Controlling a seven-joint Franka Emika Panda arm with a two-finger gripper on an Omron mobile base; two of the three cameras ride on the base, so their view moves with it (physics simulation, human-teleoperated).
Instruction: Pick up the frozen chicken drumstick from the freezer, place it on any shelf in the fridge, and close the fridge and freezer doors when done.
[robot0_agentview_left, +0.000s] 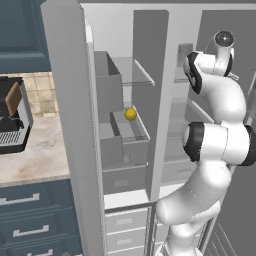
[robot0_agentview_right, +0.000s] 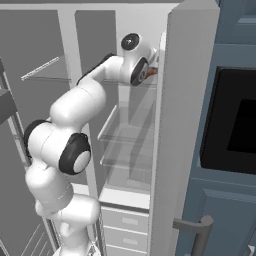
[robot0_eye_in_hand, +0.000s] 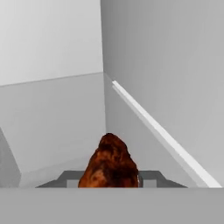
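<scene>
The arm is reaching up and into the fridge (robot0_agentview_right: 131, 140), the wider compartment of the tall unit, with its hand up near an upper glass shelf (robot0_agentview_right: 142, 84) close to the compartment's right wall. The frozen chicken drumstick (robot0_eye_in_hand: 111, 164) is sitting at the bottom of the hand view, right at the jaws, its orange-brown lump hiding the fingertips; from the right base view a reddish bit of it (robot0_agentview_right: 151, 71) is peeking out just beside the wrist. The jaws are looking clenched on the drumstick (whether it is touching the shelf cannot be told). Both doors are standing open: the freezer door (robot0_agentview_left: 72, 125) at the left edge of the freezer (robot0_agentview_left: 125, 125), the fridge door (robot0_agentview_right: 175, 130) at the right. A round yellow ball (robot0_agentview_left: 130, 114) is resting on a freezer shelf. A coffee machine (robot0_agentview_left: 12, 117) is sitting on the counter (robot0_agentview_left: 35, 155).
</scene>
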